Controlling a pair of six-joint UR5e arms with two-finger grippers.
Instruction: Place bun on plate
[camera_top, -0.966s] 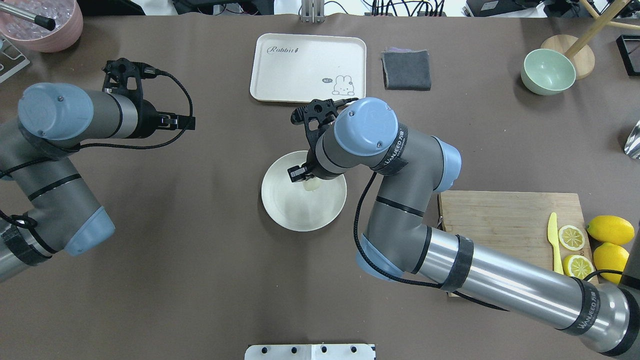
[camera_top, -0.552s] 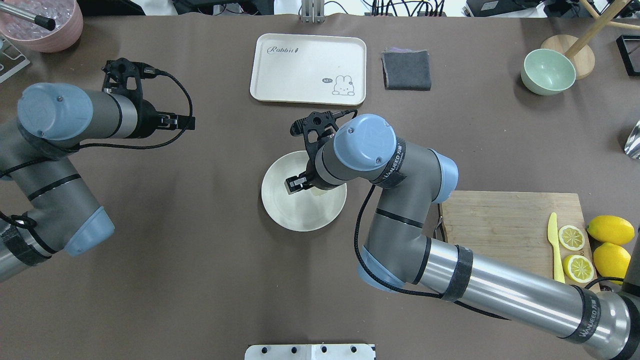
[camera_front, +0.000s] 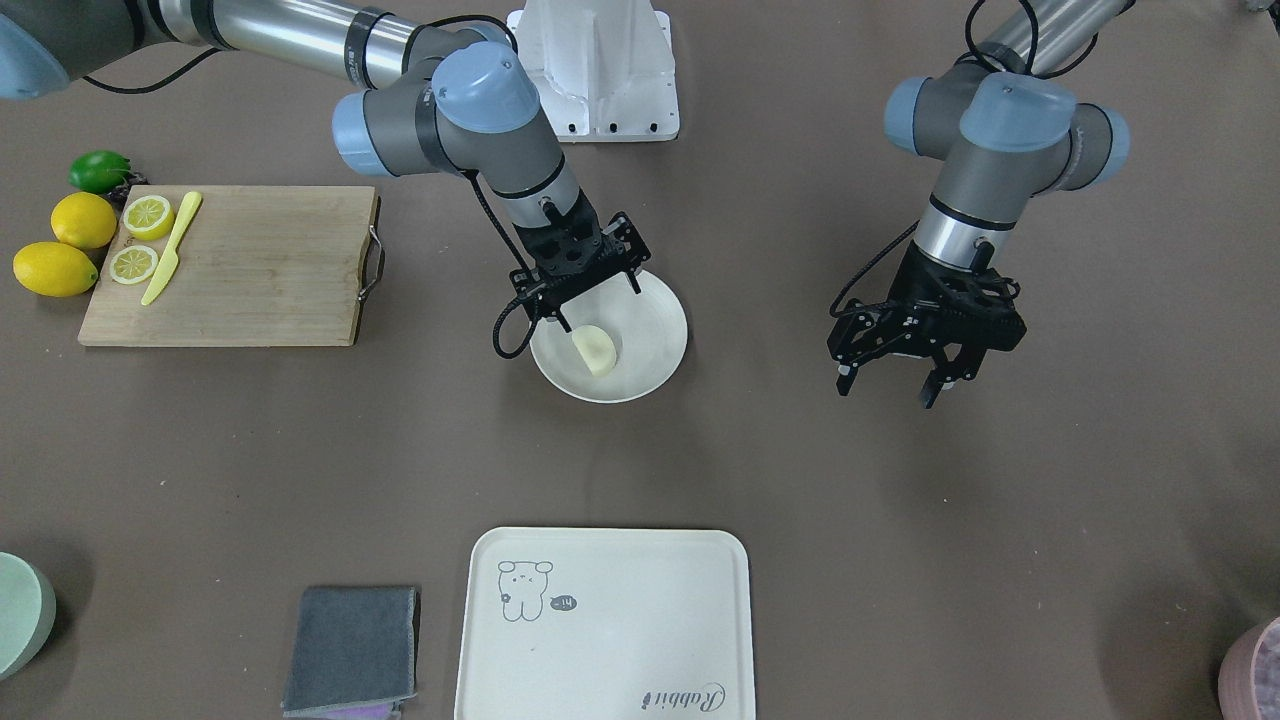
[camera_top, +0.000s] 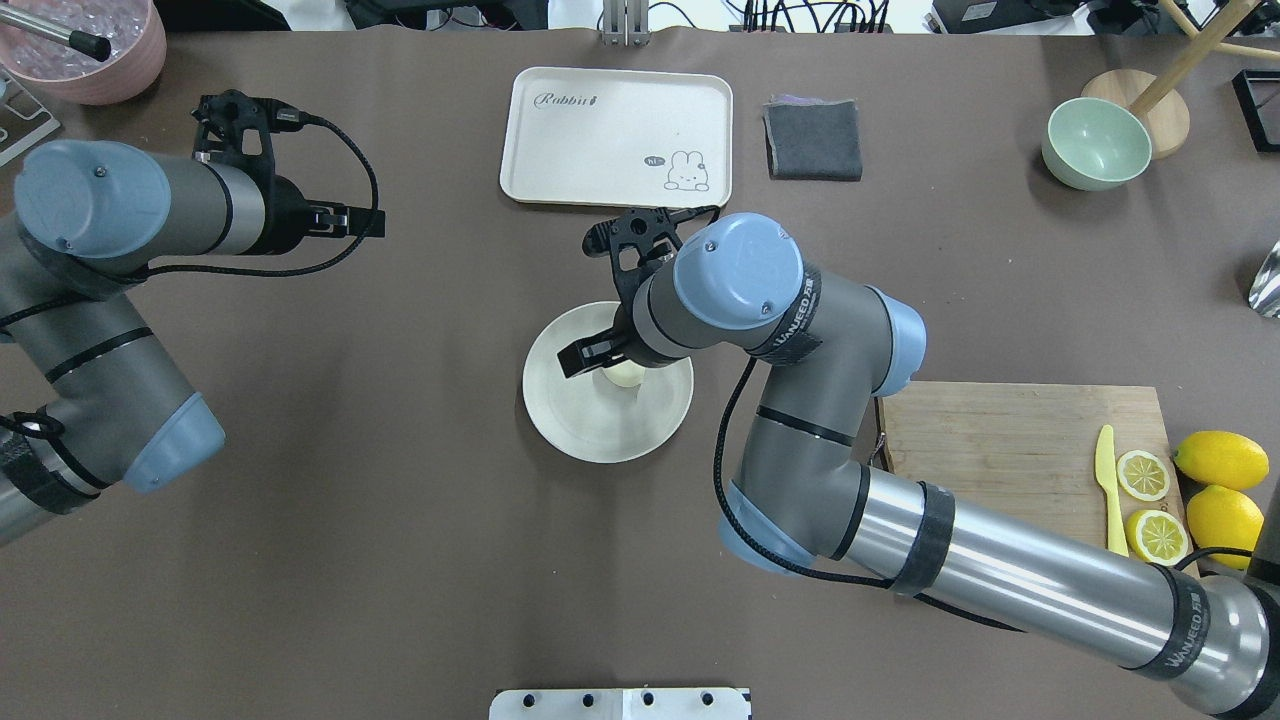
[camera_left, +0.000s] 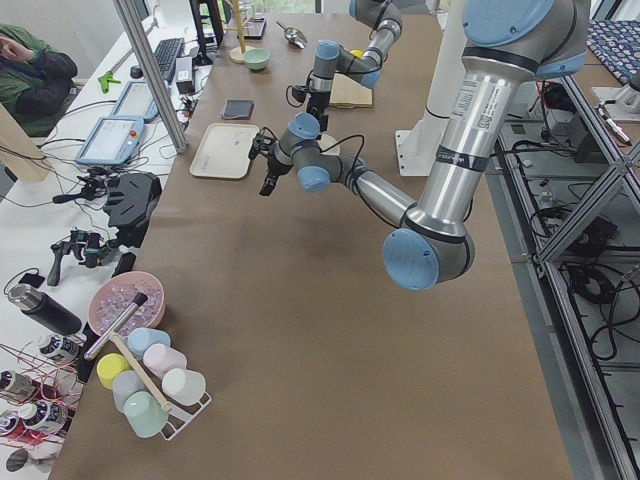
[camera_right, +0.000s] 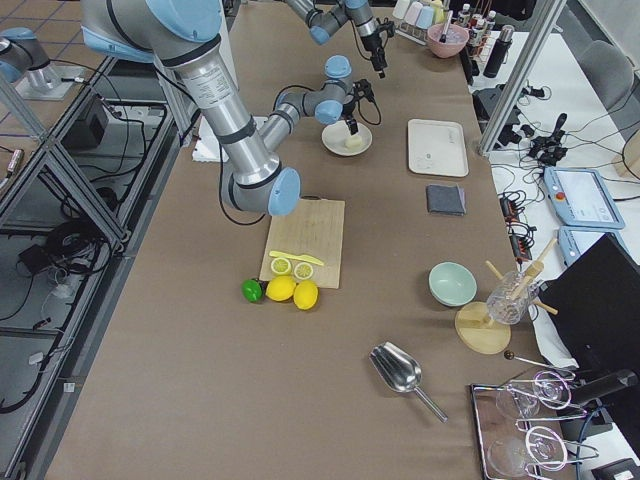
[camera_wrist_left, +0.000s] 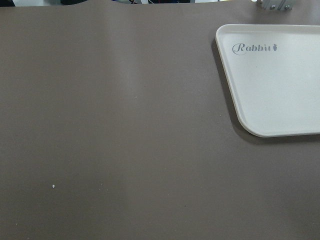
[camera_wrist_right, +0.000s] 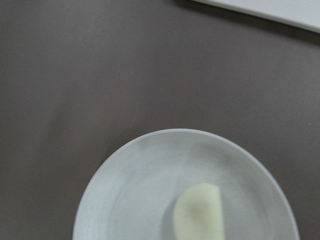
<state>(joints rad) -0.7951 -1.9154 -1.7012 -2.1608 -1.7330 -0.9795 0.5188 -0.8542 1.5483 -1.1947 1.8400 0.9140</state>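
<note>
The pale cream bun lies on the round off-white plate at the table's middle, flat side facing sideways. My right gripper hangs just above it, open, its fingers apart and off the bun. From overhead the bun shows beside one black finger over the plate. The right wrist view looks down on the bun resting free on the plate. My left gripper hovers open and empty over bare table, well to the robot's left of the plate; overhead, this left gripper is at the view's left.
A cream tray with a drawing and a grey cloth lie beyond the plate. A wooden cutting board with lemon halves, a yellow knife and whole lemons is at the right. A green bowl and a pink bowl stand at the far corners.
My right gripper dipped onto the plate with the bun, then opened and rose a little, leaving the bun there. The left arm shifted slightly away from the plate.
</note>
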